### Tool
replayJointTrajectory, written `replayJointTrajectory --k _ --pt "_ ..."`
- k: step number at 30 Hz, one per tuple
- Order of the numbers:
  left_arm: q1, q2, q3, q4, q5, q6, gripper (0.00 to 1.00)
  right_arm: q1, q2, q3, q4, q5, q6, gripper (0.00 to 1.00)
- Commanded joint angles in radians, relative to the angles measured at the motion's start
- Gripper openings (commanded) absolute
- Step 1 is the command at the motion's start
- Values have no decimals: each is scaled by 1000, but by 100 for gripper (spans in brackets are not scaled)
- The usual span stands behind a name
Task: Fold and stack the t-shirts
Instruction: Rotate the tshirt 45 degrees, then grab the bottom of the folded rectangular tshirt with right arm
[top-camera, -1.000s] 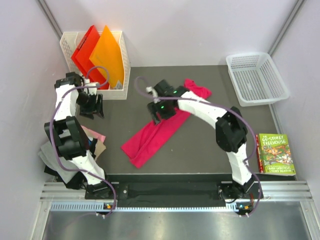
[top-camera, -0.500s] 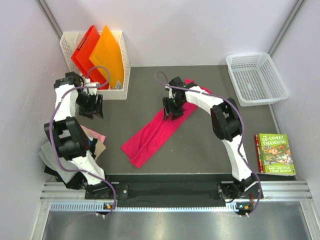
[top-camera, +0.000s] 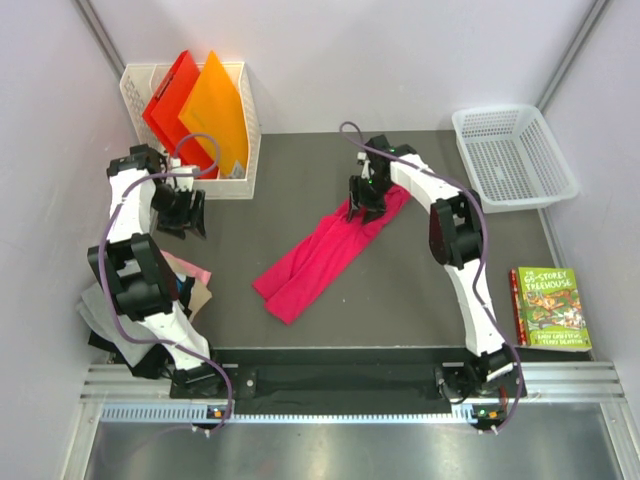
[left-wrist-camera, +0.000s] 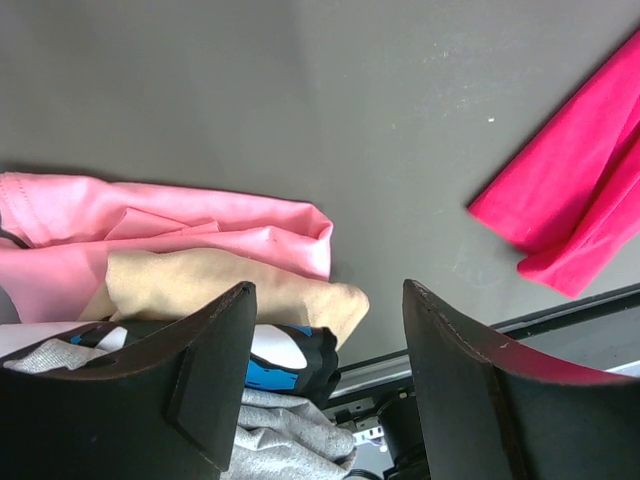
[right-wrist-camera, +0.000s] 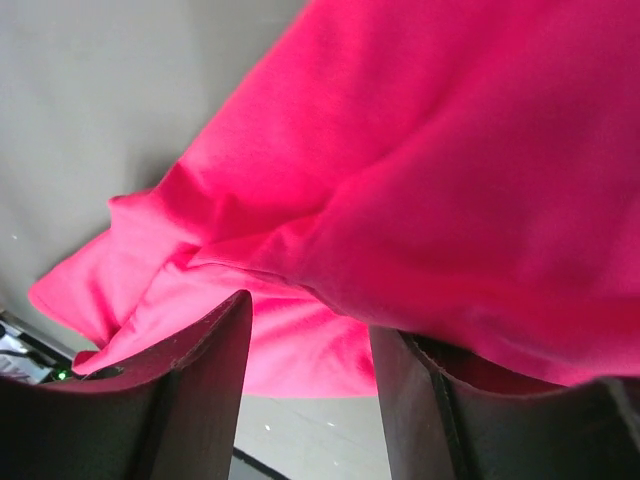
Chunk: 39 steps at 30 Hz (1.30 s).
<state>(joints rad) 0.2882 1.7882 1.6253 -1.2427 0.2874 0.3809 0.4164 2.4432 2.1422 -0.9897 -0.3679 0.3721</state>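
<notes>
At lower right, the book (top-camera: 550, 308) reads "65-Storey Treehouse". The left tool (left-wrist-camera: 325, 290) is spread, empty. The right tool (top-camera: 362, 205) sits on the magenta t-shirt (top-camera: 320, 255) — grip unclear.

- magenta t-shirt (top-camera: 320, 260): soft matt cloth, creased
- folded t-shirts (left-wrist-camera: 150, 225): soft matt cloth
- worktop (top-camera: 400, 290): dark, matt, smooth
- folders (top-camera: 215, 110): smooth stiff plastic
- basket (top-camera: 512, 155): white plastic lattice
- book (top-camera: 552, 308): printed paper cover

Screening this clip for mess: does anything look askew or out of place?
Yes. The magenta shirt lies bunched in a crooked diagonal strip across the table. The other shirts sit in a loose, uneven heap at the left edge, not a tidy stack.
</notes>
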Motion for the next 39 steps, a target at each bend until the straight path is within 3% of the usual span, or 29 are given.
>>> replayJointTrajectory --k 1,9,14,18,21,23,28,32,39 --pt "8 -52 38 -35 15 23 66 -106 46 -34 -30 153 -55 52" --pt "8 -75 7 -46 36 32 66 -139 122 67 -113 258 -102 52" --pt "8 -87 5 -60 45 29 66 -111 31 143 -95 265 -114 66" --pt "9 -92 27 -46 18 -2 67 25 -114 92 -93 351 -151 75" --pt "19 -87 45 -37 12 -23 67 180 -265 -66 -34 533 -180 83" --pt "28 -84 51 -35 22 -30 68 317 -330 -171 -29 683 -202 100" --pt "57 -52 53 -41 44 -34 67 539 -377 -278 -58 859 -176 100" --pt "72 -49 56 -29 32 -14 67 700 -369 -298 -50 857 -157 100" --pt "97 -32 70 -35 24 7 68 765 -309 -245 3 788 -162 100"
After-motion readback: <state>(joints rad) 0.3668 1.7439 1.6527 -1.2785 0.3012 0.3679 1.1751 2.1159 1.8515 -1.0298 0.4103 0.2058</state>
